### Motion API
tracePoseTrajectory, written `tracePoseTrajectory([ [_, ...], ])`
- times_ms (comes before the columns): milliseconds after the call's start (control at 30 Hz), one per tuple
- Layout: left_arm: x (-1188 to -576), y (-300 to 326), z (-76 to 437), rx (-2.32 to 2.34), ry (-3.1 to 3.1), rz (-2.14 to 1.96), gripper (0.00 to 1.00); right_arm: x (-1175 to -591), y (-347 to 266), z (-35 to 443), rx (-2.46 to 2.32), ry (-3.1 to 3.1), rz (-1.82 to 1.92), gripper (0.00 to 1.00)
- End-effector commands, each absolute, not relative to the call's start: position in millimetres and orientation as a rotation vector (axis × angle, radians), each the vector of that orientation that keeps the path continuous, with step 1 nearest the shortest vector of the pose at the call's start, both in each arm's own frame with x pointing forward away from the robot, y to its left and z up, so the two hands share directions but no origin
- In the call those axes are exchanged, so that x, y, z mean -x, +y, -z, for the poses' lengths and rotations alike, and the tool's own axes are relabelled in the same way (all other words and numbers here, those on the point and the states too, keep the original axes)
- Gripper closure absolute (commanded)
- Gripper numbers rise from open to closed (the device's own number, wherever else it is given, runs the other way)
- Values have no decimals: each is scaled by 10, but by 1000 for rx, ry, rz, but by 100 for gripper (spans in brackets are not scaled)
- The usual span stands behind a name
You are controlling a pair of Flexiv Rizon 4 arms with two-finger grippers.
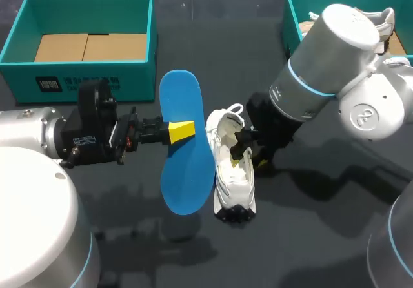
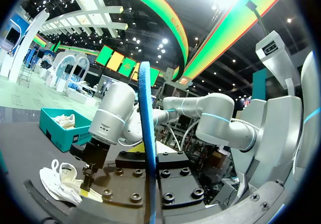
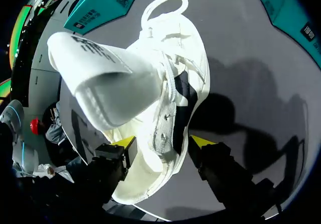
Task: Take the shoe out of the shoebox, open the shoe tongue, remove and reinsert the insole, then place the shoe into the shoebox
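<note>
A white shoe (image 1: 232, 172) lies on the dark table, its tongue (image 3: 108, 86) folded up and back. My left gripper (image 1: 182, 130) is shut on a blue insole (image 1: 184, 172) and holds it in the air just left of the shoe. In the left wrist view the insole (image 2: 145, 133) shows edge-on, with the shoe (image 2: 62, 181) beyond it. My right gripper (image 3: 163, 142) is open and straddles the shoe's side wall (image 3: 170, 118), one fingertip (image 3: 125, 144) inside the shoe and the other outside. In the head view it (image 1: 248, 152) is at the shoe's right side.
A teal shoebox (image 1: 19, 33) with a cardboard floor stands at the back left. A second teal box (image 1: 292, 20) at the back right holds another white shoe (image 1: 384, 23). My right arm's bulky elbow hangs over that corner.
</note>
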State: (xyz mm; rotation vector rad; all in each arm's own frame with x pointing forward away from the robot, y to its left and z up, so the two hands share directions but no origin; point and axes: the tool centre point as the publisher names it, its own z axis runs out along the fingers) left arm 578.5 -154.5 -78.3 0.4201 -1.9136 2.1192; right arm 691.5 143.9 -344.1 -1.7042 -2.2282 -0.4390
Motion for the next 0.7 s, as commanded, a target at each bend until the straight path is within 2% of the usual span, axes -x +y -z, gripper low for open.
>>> tracePoseTrajectory([
  [33, -5775, -1557, 794, -423, -1912, -2123, 100, -6777, 1082, 3118, 1529, -2173, 655, 0],
  [400, -5775, -1557, 794, -423, -1912, -2123, 100, -6777, 1083, 3106, 1531, -2134, 701, 0],
  [700, -5775, -1557, 794, -423, -1912, -2123, 100, -6849, 905, 2633, 1523, -1823, 977, 0],
])
